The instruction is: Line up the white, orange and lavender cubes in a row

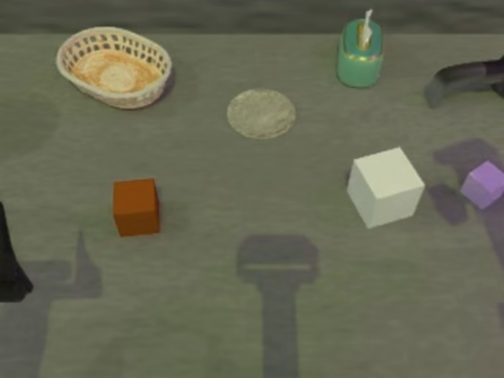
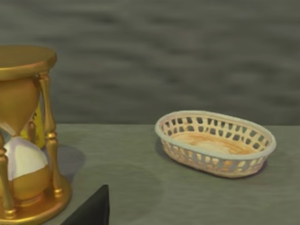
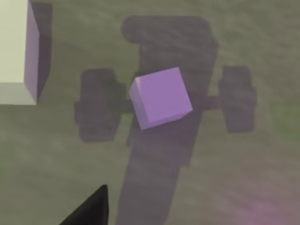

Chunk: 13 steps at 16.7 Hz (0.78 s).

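Surface: a grey-green table [image 1: 236, 315] with a faint streaked grain; several dark arm shadows lie across its near half and its right side.
Backdrop: a darker grey band runs behind the table's far edge; nothing more of the room shows.
White cube [image 1: 385, 187]: the largest of the 3, right of centre, turned slightly askew.
Lavender cube [image 1: 483, 184]: the smallest, near the white cube on its right, close to the table's right edge; the 2 stand apart.
Orange cube [image 1: 135, 206]: mid-sized, on the left half, well apart from the other 2.
Right gripper: above the lavender cube [image 3: 161, 97], which rests free on the table in the right wrist view; only 1 dark fingertip [image 3: 89, 210] shows, so its opening cannot be told. It touches nothing visible.
Left arm [image 1: 11, 260]: parked at the table's left edge; the opening of its claw cannot be told.
Wicker basket [image 1: 153, 57]: far left corner.
Round mat [image 1: 261, 113]: far centre.
Green dispenser [image 1: 361, 53]: far right.
Hourglass [image 2: 26, 136]: brass-coloured, seen only in the left wrist view, near the basket.
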### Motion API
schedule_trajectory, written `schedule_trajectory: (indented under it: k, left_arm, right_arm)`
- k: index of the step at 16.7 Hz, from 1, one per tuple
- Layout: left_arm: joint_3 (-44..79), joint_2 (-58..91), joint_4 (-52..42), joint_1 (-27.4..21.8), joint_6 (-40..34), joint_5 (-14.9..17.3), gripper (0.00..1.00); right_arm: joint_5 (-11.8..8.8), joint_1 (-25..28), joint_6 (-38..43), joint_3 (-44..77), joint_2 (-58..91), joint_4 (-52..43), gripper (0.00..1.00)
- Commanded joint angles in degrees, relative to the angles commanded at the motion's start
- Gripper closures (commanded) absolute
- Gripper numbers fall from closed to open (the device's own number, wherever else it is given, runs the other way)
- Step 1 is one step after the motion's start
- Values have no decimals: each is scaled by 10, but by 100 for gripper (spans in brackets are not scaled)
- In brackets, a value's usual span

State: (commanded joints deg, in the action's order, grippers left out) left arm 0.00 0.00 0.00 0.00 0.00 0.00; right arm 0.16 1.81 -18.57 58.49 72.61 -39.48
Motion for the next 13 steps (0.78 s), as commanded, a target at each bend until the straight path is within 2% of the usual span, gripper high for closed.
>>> schedule_trajectory:
  k: [7, 13]
  left_arm:
    - [0, 0, 0, 0, 0, 0, 0]
    - [0, 0, 0, 0, 0, 0, 0]
  right_arm:
    - [3, 8, -93, 292, 369, -198, 0]
    - [0, 12, -133, 432, 517, -276, 0]
